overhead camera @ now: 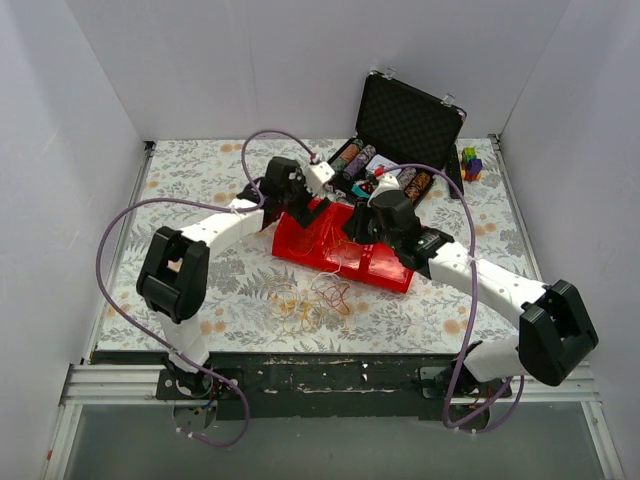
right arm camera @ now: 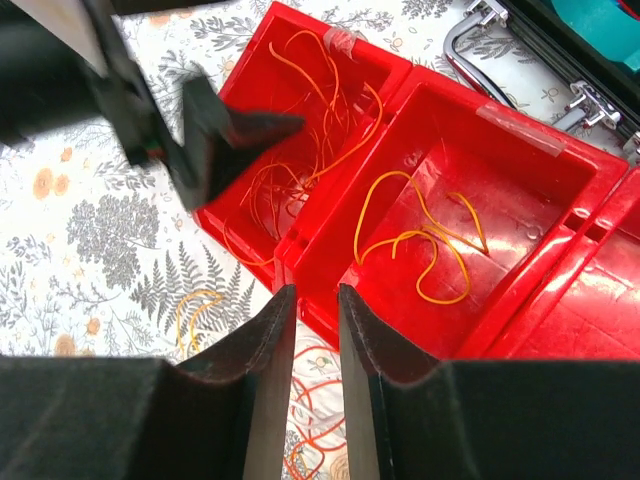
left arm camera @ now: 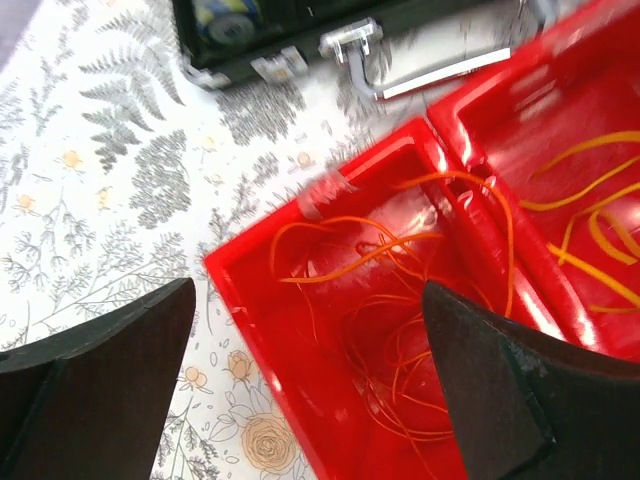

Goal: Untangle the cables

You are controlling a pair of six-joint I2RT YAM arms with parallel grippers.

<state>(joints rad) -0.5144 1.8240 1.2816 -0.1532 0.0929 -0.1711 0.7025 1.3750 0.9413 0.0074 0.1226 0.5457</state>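
A red tray (overhead camera: 385, 268) with compartments lies mid-table. Thin orange cables (left arm camera: 400, 240) lie in its left compartment, yellow-orange cables (right arm camera: 430, 250) in the middle one. A loose tangle of orange, yellow and white cables (overhead camera: 310, 298) lies on the cloth in front of the tray. My left gripper (left arm camera: 308, 300) is wide open and empty over the left compartment; it also shows in the top view (overhead camera: 312, 212). My right gripper (right arm camera: 315, 292) hangs over the tray's front wall (right arm camera: 300, 250), jaws a narrow gap apart, nothing seen between them. Red and white strands (right arm camera: 320, 420) show below it.
An open black case (overhead camera: 405, 120) with chips stands behind the tray; its latches show in the left wrist view (left arm camera: 345, 40). Small coloured blocks (overhead camera: 470, 163) sit at the back right. White walls close three sides. The left gripper's fingers (right arm camera: 215, 130) are close to my right gripper.
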